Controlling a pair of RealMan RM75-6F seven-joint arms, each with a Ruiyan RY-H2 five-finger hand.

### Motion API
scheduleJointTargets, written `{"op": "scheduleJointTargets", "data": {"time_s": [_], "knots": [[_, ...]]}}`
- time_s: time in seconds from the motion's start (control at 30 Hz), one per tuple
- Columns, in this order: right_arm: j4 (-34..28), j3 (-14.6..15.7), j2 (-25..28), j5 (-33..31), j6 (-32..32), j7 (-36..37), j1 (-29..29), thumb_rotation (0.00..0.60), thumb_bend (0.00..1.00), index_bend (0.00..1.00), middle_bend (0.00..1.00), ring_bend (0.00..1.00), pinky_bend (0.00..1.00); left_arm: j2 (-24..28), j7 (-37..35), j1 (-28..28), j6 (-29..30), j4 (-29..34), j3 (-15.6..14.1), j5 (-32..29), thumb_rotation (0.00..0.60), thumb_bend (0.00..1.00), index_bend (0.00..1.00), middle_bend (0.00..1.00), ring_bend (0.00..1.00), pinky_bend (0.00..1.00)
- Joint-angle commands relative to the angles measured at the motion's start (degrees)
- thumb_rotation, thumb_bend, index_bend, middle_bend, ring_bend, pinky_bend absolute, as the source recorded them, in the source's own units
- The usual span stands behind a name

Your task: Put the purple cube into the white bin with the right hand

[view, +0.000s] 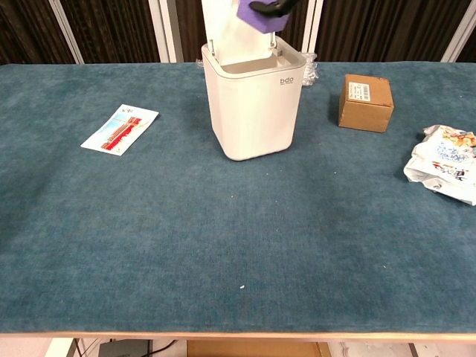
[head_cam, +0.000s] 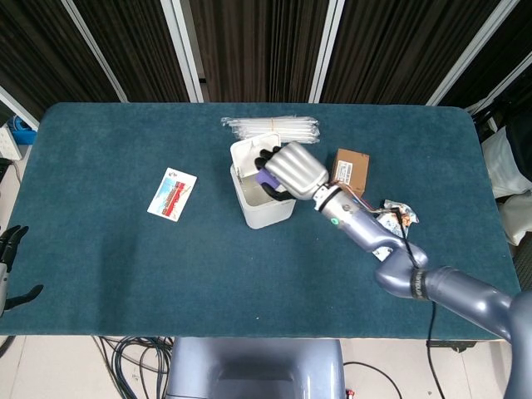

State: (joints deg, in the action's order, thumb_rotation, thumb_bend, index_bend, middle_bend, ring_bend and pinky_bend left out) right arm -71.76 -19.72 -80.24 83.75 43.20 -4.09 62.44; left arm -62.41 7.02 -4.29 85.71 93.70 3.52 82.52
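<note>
Hanging off the desk's (head_cam: 100,274) near corner, the left hand (head_cam: 8,264) shows its fingers spread, holding nothing. Farther back, the right hand (head_cam: 291,170) grips the purple cube (view: 256,18) above the open white bin (view: 253,104).

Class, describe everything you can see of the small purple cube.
The small purple cube looks solid and matte, with flat faces and a plain surface. Only part of it shows, since the dark fingers of the right hand wrap round it. It is held in the air just above the opening of the white plastic bin, apart from the rim.
</note>
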Motion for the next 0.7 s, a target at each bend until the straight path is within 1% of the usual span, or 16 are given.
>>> {"op": "scheduleJointTargets", "data": {"time_s": [0.03,0.1,0.17,0.23,0.27,0.33,0.47,0.57,0.7], "knots": [[1.7,-0.5,-2.2,-2.1,-2.8,-1.4,2.3,0.6,0.39,0.38,0.39,0.45,0.64,0.1,-0.2,0.0,0.1,0.0,0.0,0.1,0.6,0.1,0.15,0.17,0.02,0.0],[2.5,-0.4,-3.3,-3.7,-4.5,-2.5,3.5,0.6,0.35,0.34,0.34,0.39,0.63,0.2,-0.5,0.1,0.1,0.0,0.0,0.1,0.6,0.1,0.15,0.17,0.02,0.0],[2.8,0.0,-3.6,-5.2,-6.2,-3.6,4.1,0.6,0.29,0.28,0.27,0.31,0.59,0.3,-0.8,0.1,0.1,0.0,0.0,0.2,0.6,0.1,0.15,0.17,0.02,0.0],[2.7,0.5,-3.3,-6.9,-8.5,-5.0,4.6,0.6,0.19,0.21,0.2,0.24,0.55,0.4,-0.9,0.1,0.1,0.0,0.0,0.2,0.6,0.1,0.15,0.17,0.02,0.0],[2.3,0.9,-2.9,-8.5,-10.1,-6.2,4.9,0.6,0.16,0.19,0.18,0.23,0.54,0.4,-1.1,0.1,0.2,0.0,0.0,0.2,0.6,0.1,0.15,0.17,0.02,0.0],[1.3,1.1,-2.3,-10.5,-11.0,-7.4,4.9,0.6,0.1,0.14,0.16,0.2,0.52,0.5,-1.3,0.2,0.4,0.0,0.0,0.3,0.6,0.09,0.15,0.17,0.02,0.0],[-1.3,1.1,-0.9,-13.8,-11.1,-9.0,4.5,0.6,0.08,0.14,0.15,0.2,0.52,0.5,-1.1,0.3,0.5,0.1,0.1,0.1,0.6,0.1,0.15,0.17,0.02,0.0],[-2.6,1.1,0.0,-14.5,-9.6,-10.2,4.2,0.6,0.08,0.14,0.15,0.2,0.52,0.5,-0.8,0.3,0.3,0.1,0.1,-0.1,0.6,0.09,0.15,0.17,0.02,0.0],[-6.5,0.7,2.8,-15.1,-6.4,-10.6,2.5,0.6,0.08,0.14,0.16,0.21,0.52,0.4,-0.5,0.3,0.4,0.1,0.3,-0.5,0.6,0.09,0.15,0.17,0.02,0.0]]}}
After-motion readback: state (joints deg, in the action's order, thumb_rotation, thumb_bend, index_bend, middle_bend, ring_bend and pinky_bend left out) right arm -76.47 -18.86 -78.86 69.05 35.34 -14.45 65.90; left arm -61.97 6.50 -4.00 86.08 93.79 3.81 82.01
